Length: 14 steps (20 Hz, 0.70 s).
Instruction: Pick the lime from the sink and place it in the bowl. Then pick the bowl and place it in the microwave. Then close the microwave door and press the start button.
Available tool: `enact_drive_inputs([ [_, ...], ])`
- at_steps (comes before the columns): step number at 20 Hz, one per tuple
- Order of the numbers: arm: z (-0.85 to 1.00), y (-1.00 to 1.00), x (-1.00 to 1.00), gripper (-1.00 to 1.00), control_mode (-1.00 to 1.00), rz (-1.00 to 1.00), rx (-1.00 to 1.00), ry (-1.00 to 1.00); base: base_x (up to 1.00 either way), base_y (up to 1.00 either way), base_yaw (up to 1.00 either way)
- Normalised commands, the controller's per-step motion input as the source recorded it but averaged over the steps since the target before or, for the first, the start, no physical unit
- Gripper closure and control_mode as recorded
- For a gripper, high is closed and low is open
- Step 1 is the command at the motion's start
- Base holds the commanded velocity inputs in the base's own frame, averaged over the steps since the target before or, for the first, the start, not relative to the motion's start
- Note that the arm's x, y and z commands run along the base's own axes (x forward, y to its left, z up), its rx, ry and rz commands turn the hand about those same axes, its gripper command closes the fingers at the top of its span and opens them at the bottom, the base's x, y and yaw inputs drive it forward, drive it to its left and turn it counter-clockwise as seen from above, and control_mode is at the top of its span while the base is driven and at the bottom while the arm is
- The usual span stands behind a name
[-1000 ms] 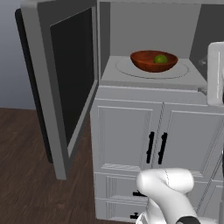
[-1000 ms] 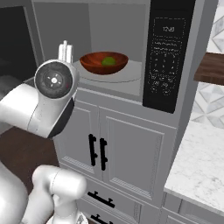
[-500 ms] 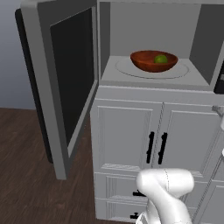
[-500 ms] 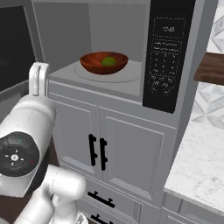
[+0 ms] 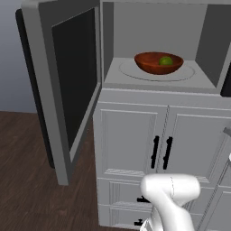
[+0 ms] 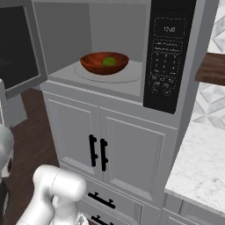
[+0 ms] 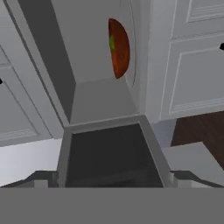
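Note:
The microwave (image 5: 153, 27) stands open. On its white turntable (image 5: 131, 70) sits the reddish-brown bowl (image 5: 159, 63) with the lime (image 5: 165, 60) inside it. The microwave door (image 5: 67, 90) is swung wide to the left. From the right, the bowl (image 6: 104, 63), the lime (image 6: 108, 61) and the black keypad panel (image 6: 167, 66) all show. The hand view is rolled: the bowl (image 7: 120, 48) lies on its side far ahead, and the door (image 7: 105, 157) is close in front of my gripper (image 7: 113, 180). Its tips are far apart, open and empty. The sink is out of view.
White cabinet doors with black handles (image 5: 161, 152) stand below the microwave. A marble counter (image 6: 197, 176) and a wooden shelf (image 6: 211, 72) are to the right. Dark wood floor (image 5: 27, 180) lies under the open door. My arm's base (image 5: 169, 198) rises low in front.
My arm has swung down and to the left, away from the microwave's opening, leaving most of the right base view. The bowl and lime have not moved.

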Motion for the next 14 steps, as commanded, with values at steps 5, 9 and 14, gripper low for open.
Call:
enact_drive_inputs([
  [5,-0.16,0.99,-0.77,-1.0,-1.0,0.0,0.0,-0.13,0.0,0.0,0.0],
  [9,-0.23,1.0,-0.36,-1.0,-1.0,-0.02,0.0,-0.17,0.0,0.0,0.0],
  [14,-0.37,1.0,-0.04,-1.0,-1.0,-0.11,0.0,-0.25,0.0,0.0,0.0],
])
